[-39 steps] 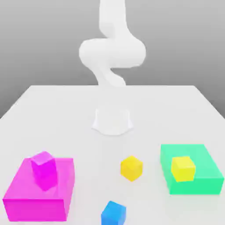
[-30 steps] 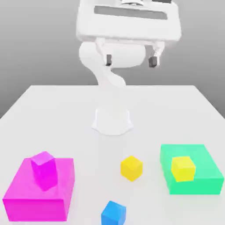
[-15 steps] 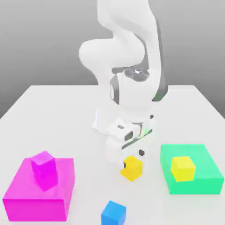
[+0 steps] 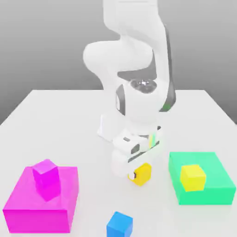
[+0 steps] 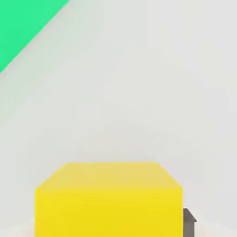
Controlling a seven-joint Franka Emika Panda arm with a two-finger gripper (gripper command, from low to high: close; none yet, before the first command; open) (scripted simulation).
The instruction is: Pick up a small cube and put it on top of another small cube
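FINGERS [image 4: 138,174]: now closed on the small yellow cube [image 4: 141,174], open half a second ago | CUBE: on the white table [image 4: 69,134], beside the green block [image 4: 222,185] | STATUS: grasp made; lift appears next.

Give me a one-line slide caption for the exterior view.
Panda gripper closes its jaws on the loose yellow cube between the magenta block and green block.
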